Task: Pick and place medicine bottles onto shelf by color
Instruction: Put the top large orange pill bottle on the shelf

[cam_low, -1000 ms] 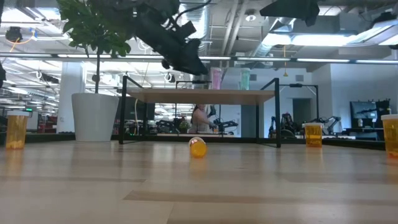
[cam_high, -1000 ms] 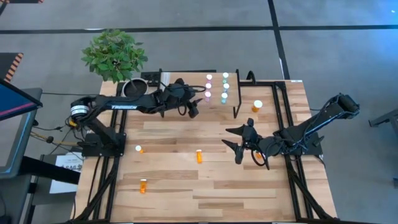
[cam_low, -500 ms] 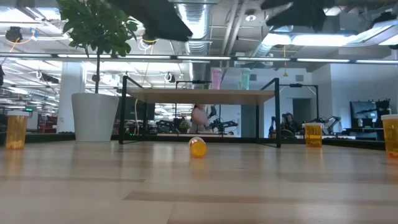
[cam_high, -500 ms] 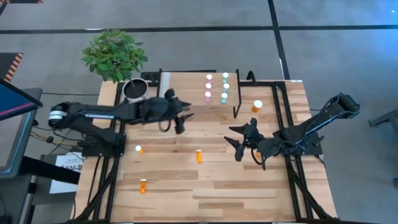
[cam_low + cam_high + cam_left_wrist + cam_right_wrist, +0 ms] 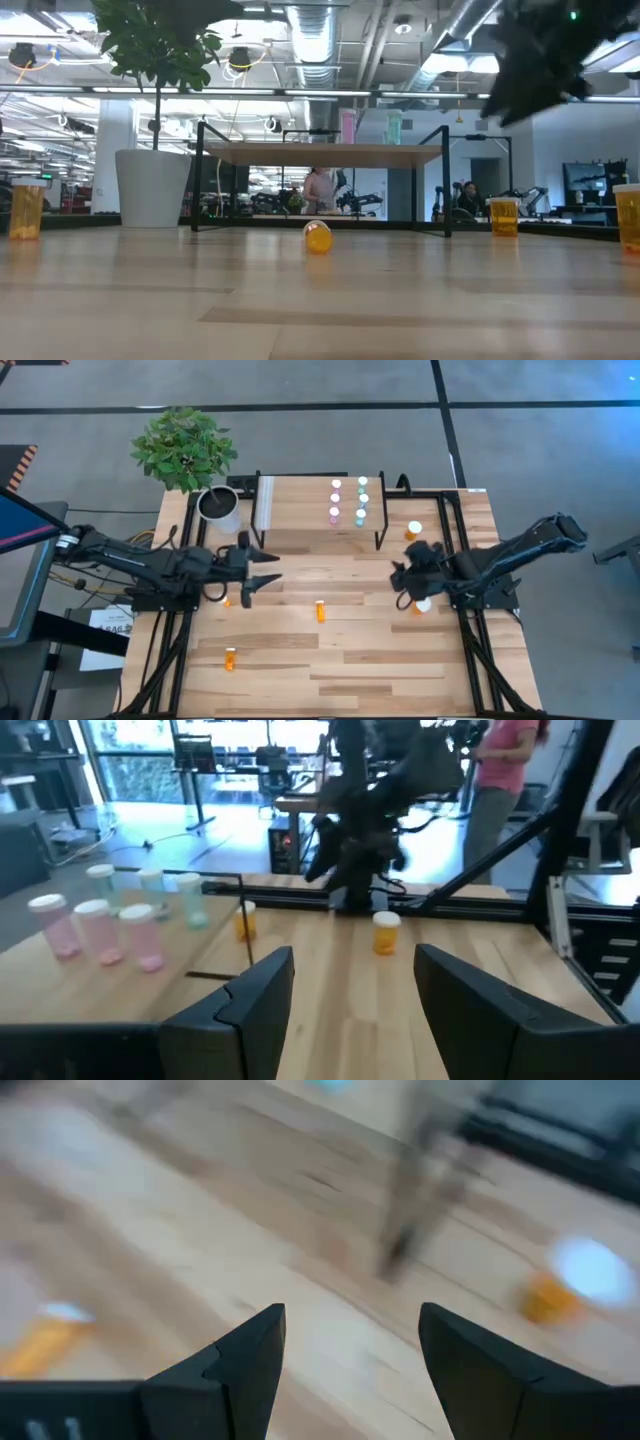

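From above, six pink and teal medicine bottles [image 5: 348, 500] stand on the shelf [image 5: 300, 505]. The low view shows only two of their tops above the plank.

The white pot [image 5: 220, 508] holds a leafy plant [image 5: 183, 445].

The left end effector [image 5: 262, 568] is open and empty, with an orange bottle [image 5: 225, 600] just beside it on the table [image 5: 350, 660]. The right end effector [image 5: 403, 582] is open and empty too, near an upright orange bottle [image 5: 421, 605]. Another orange bottle [image 5: 320, 610] lies between both.
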Robot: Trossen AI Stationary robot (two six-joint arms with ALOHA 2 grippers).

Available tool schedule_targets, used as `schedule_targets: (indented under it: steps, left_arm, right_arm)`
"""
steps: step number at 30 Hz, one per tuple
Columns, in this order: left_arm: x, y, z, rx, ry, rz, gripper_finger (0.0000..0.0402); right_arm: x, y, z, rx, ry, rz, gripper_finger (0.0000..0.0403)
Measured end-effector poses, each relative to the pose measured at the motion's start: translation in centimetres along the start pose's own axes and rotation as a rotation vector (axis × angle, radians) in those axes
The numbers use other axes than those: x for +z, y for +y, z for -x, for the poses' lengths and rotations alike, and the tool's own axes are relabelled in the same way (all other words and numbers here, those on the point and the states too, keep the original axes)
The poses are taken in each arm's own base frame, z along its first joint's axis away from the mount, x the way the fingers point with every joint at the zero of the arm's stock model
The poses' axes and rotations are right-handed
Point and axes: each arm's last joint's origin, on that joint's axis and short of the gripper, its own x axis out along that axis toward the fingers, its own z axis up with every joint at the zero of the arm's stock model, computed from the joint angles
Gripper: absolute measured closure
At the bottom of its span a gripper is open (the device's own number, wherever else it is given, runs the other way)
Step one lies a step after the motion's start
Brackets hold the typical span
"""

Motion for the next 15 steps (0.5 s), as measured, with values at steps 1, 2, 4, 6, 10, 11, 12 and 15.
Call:
schedule_targets:
  steps: [1,2,4,6,10,11,12,15]
  left_arm:
    - [-0.2,-0.1,0.2,-0.003,-0.004,0.001,0.0203]
    - [-0.4,-0.2,0.5,-0.004,-0.007,0.001,0.0203]
    - [-0.7,-0.4,0.8,0.002,-0.006,-0.001,0.0203]
    - [-1.1,-0.5,0.9,0.003,-0.004,-0.003,0.0203]
    - [-1.2,-0.8,1.0,-0.015,0.001,-0.007,0.0203]
    - [-1.2,-0.9,1.1,-0.023,0.002,-0.01,0.0203]
    - [-1.2,-1.0,1.1,-0.028,0.002,-0.015,0.0203]
    - [-1.2,-1.1,1.2,-0.036,0.001,-0.03,0.0203]
  right_arm:
    - [-0.1,-0.7,-0.2,-0.05,0.03,-0.019,0.0148]
    - [-0.1,-1.4,-0.4,-0.103,0.049,-0.037,0.0148]
    - [-0.1,-2.6,-0.7,-0.205,0.079,-0.067,0.0148]
    - [0.1,-3.4,-1.2,-0.289,0.112,-0.082,0.0148]
    - [0.8,-4.6,-2.4,-0.358,0.212,-0.109,0.0148]
    - [1.1,-4.8,-2.8,-0.363,0.235,-0.108,0.0148]
    - [1.3,-5.1,-3.1,-0.365,0.253,-0.104,0.0148]
    - [2.1,-5.9,-3.9,-0.38,0.285,-0.08,0.0148]
